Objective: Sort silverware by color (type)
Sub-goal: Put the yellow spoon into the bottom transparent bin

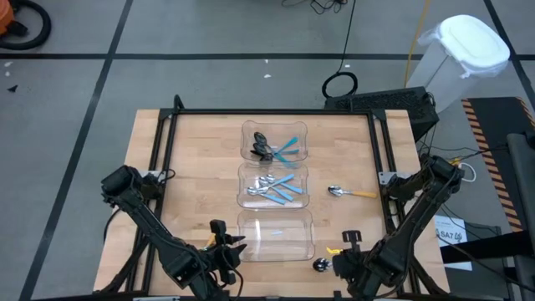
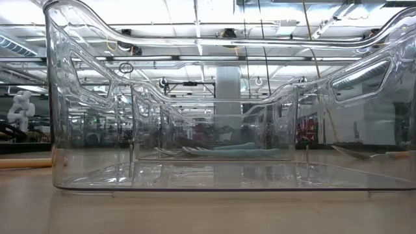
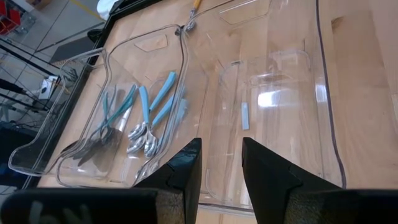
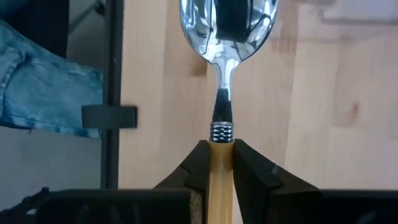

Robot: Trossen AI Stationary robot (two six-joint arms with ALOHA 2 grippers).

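Pinching an orange spoon [image 4: 227, 37] beside the empty bin [image 1: 276, 242], the right hand [image 4: 221, 163] should next carry it there.

glossy metal spoon [image 4: 227, 31] bowl, clear plastic bins [image 1: 275, 232], wooden table [image 1: 201, 167]

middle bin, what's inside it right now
Inside the middle bin lie several silver spoons with light-blue handles, bowls bunched together. How many exactly is unclear, since they overlap and could hide one underneath.

Blue-handled spoons [image 1: 280, 191] in 2 bins, orange-handled spoon [image 1: 351, 193] on table, another [image 4: 222, 93] gripped.
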